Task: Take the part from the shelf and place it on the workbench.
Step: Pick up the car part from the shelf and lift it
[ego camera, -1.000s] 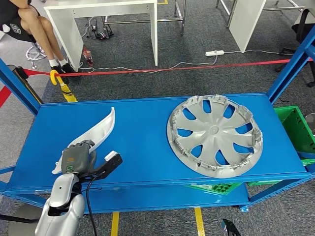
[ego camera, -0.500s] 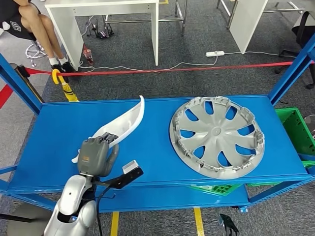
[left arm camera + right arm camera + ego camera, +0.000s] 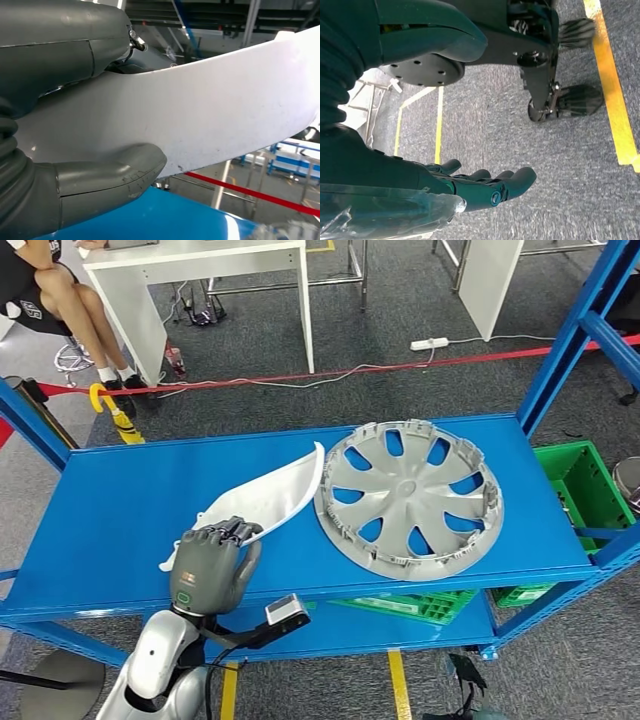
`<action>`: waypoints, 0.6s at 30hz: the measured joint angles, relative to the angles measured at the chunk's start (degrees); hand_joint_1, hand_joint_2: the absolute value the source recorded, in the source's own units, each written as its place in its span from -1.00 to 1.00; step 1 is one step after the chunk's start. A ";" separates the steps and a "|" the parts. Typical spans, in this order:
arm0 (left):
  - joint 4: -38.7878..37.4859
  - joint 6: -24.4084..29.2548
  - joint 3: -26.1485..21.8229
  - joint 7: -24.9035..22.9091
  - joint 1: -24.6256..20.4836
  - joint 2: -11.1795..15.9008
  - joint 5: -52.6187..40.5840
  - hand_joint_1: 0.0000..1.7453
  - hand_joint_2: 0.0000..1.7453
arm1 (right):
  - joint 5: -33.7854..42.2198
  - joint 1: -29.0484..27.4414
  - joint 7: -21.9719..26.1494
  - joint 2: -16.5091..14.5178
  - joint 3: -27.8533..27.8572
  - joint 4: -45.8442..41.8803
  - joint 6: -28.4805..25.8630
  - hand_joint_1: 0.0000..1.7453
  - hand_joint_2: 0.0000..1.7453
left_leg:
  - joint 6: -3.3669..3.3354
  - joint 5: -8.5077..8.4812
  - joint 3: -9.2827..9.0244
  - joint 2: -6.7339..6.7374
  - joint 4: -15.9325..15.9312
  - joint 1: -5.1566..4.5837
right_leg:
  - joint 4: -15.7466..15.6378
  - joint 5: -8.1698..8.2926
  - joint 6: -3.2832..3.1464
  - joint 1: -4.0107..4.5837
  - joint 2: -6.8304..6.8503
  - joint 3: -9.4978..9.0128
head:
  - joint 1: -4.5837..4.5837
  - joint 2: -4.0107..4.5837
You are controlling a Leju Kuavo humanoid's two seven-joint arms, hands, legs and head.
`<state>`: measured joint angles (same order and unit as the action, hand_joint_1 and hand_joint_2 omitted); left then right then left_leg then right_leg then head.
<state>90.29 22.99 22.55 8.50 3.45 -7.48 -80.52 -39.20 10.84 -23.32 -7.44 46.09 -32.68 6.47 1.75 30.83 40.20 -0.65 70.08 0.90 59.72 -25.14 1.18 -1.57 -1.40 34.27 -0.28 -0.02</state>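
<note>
Plainly, curved white part (image 3: pixel 260 498)

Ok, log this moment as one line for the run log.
left hand: grips white curved part | part: lifted over blue shelf, tip near wheel cover | right hand: hanging, holds nothing | stage: part not yet on workbench

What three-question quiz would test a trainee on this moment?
1. True or false: the left hand holds the white curved part.
2. What lies on the blue shelf beside the white part? A) a hubcap B) a toolbox C) a helmet
3. Fill in: the right hand hangs over the ______.

Key:
1. True; thumb and fingers clamp it in the left wrist view.
2. A, the silver hubcap.
3. Floor, the grey carpet; its fingers are apart and it holds nothing.
</note>
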 joint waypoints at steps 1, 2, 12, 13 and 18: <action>0.00 0.02 0.09 0.00 0.06 0.07 0.00 1.00 1.00 | 0.16 -0.08 0.00 -0.01 -0.22 -0.35 0.01 -1.00 1.00 | -0.13 1.17 0.60 0.00 2.66 -0.02 | 0.01 0.38 -0.04 0.13 -0.19 0.53 | -0.02 0.00; 0.00 0.03 0.15 0.00 0.11 0.14 0.00 1.00 1.00 | 0.29 -0.15 0.00 -0.01 -0.41 -0.66 0.03 -1.00 1.00 | -0.36 1.29 0.32 0.00 3.48 -0.06 | 0.01 0.77 -0.02 0.27 -0.48 1.03 | -0.03 0.00; 0.46 0.07 0.26 -0.67 0.35 0.18 -0.20 1.00 1.00 | 2.28 -1.18 -0.12 -0.76 -2.43 -4.28 -3.52 -1.00 1.00 | -3.03 -4.87 -9.90 -1.50 -13.71 -0.63 | 0.06 2.74 2.74 0.36 -2.91 4.26 | 0.08 0.00; 0.47 0.05 0.25 -0.68 0.39 0.11 -0.21 1.00 1.00 | 2.35 -1.34 -0.45 -0.79 -2.63 -4.60 -3.87 -1.00 1.00 | -3.37 -5.43 -9.50 -0.82 -14.01 -0.56 | 2.27 0.57 2.84 0.46 -1.69 5.19 | 0.23 0.00; 0.48 0.06 0.01 -0.55 0.65 0.01 1.05 1.00 1.00 | 3.13 -1.65 -1.75 -0.93 -3.61 -5.79 -6.15 -1.00 1.00 | -3.85 -7.57 -6.60 2.57 -13.88 -1.07 | 14.21 -4.91 3.41 0.57 1.02 6.47 | 0.39 0.00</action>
<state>90.77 23.05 22.56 7.96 4.10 -7.47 -79.47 -36.07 9.19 -25.07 -8.37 42.48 -38.47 0.32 -2.09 23.26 33.60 1.92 56.21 -0.18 73.94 -30.05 4.59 -1.00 -0.37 40.74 0.11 -0.02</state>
